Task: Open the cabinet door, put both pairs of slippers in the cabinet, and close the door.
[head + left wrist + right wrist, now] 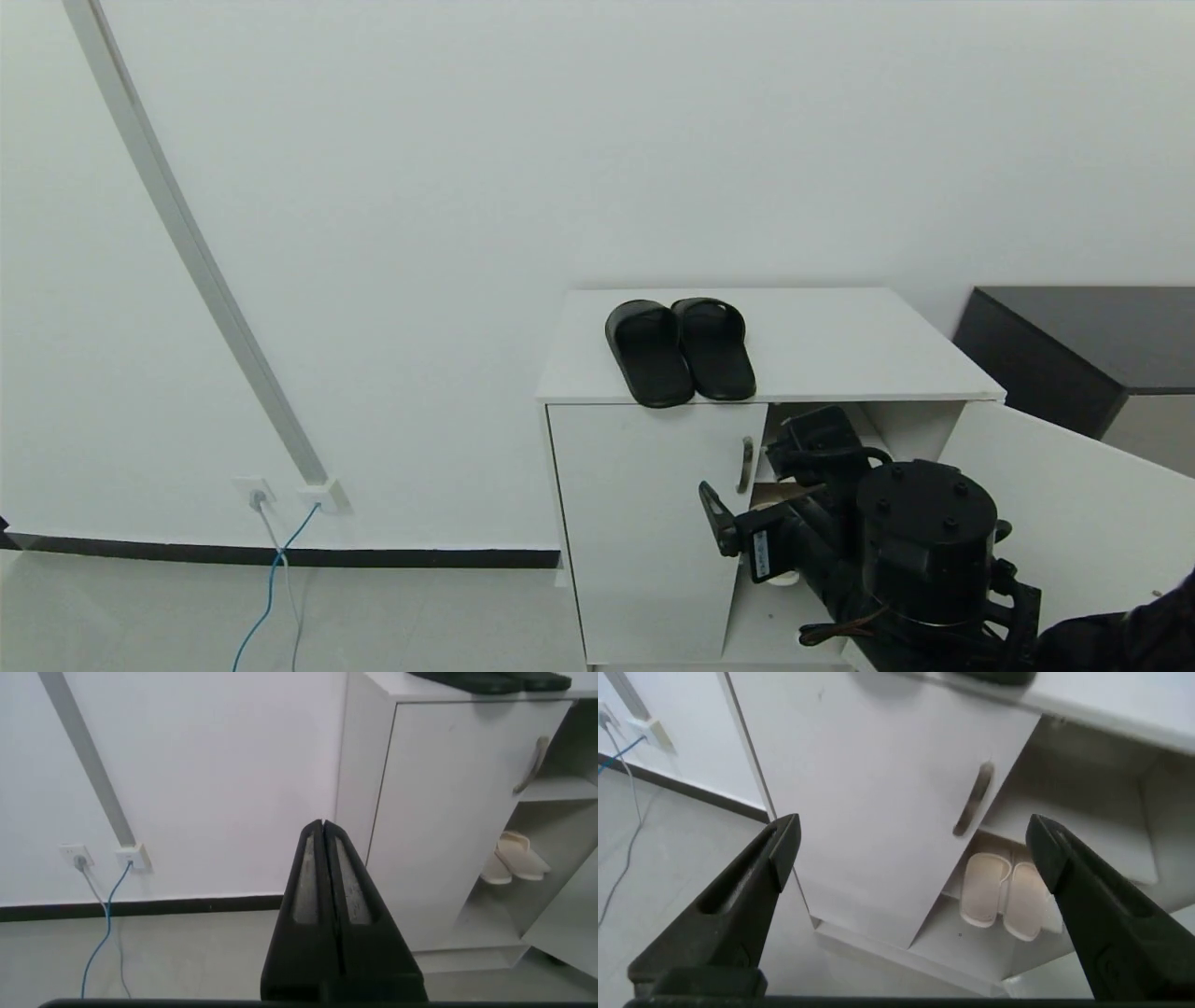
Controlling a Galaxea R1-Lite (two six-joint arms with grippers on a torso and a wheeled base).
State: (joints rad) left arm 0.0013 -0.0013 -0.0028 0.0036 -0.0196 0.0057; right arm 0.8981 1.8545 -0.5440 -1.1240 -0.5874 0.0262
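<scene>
a pair of black slippers (680, 351) sits side by side on top of the white cabinet (840, 345), right of centre in the head view. the cabinet's right door (1074, 504) stands swung open at lower right, while the left door (644, 523) is closed. a pair of white slippers (1004, 894) lies in the cabinet's lower compartment. the right gripper (913, 831) faces the cabinet with fingers spread wide and empty. the left gripper (323, 826) has its fingers pressed together, holding nothing. a blue cable (275, 579) trails at lower left.
</scene>
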